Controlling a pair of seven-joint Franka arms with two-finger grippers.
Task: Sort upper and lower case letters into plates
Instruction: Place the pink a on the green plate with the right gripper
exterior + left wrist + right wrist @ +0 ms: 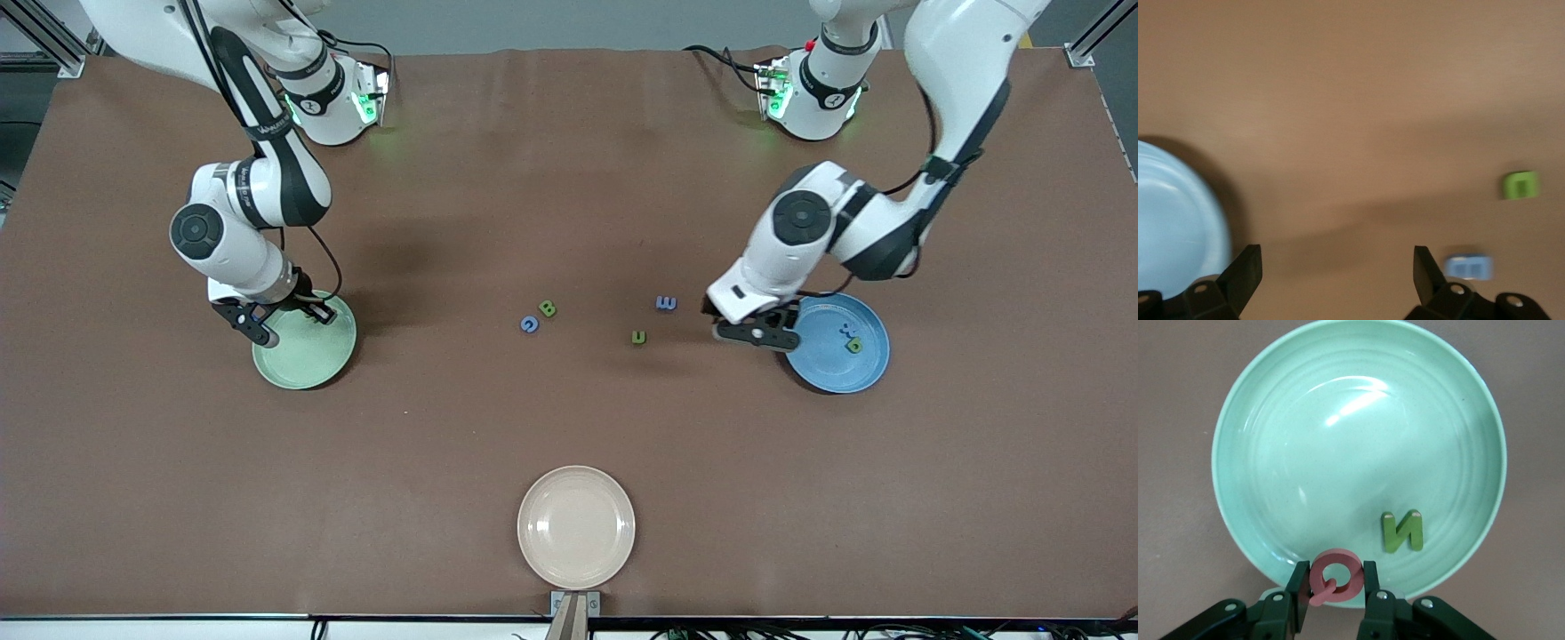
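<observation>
My right gripper pinches a flat red letter Q over the pale green round plate's rim for dropping beside the green N, while my left gripper hangs spread beside the blue plate.

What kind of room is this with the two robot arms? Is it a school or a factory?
It looks most like a robot lab. Two white arms are bolted to a brown table with a metal frame at its corners. Their work is toy-like: small letters going into a green plate and a blue plate.
</observation>
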